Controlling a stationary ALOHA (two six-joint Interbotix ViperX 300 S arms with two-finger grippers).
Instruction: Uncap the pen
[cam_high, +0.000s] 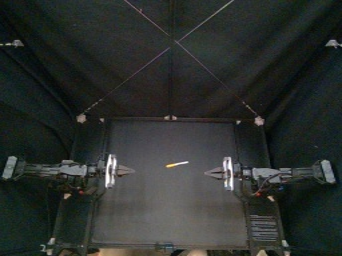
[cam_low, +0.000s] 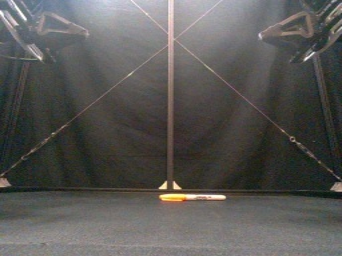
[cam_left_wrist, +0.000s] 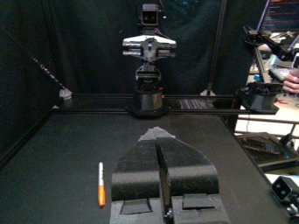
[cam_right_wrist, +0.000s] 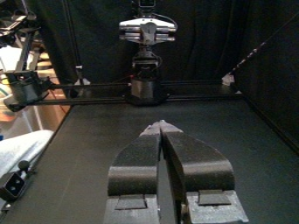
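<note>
Your left hand (cam_high: 124, 172) hovers over the left side of the counter (cam_high: 147, 215), its 2 jaws pressed together and holding nothing. The pen (cam_high: 177, 163) lies flat near the counter's middle, between the 2 hands and apart from both, a little behind the line joining them. Your right hand (cam_high: 211, 173) mirrors the left: jaws together, empty.

Risks, as I judge them: come down with the jaws this tight and you will shove the pen rather than straddle it, and a round barrel may roll away. Gripping too near the middle could clamp cap and barrel together, so the pull fails.

The pen's long axis runs nearly left-right, orange end toward your left hand, white end toward your right and slightly back. Which end is the cap I cannot tell.
</note>
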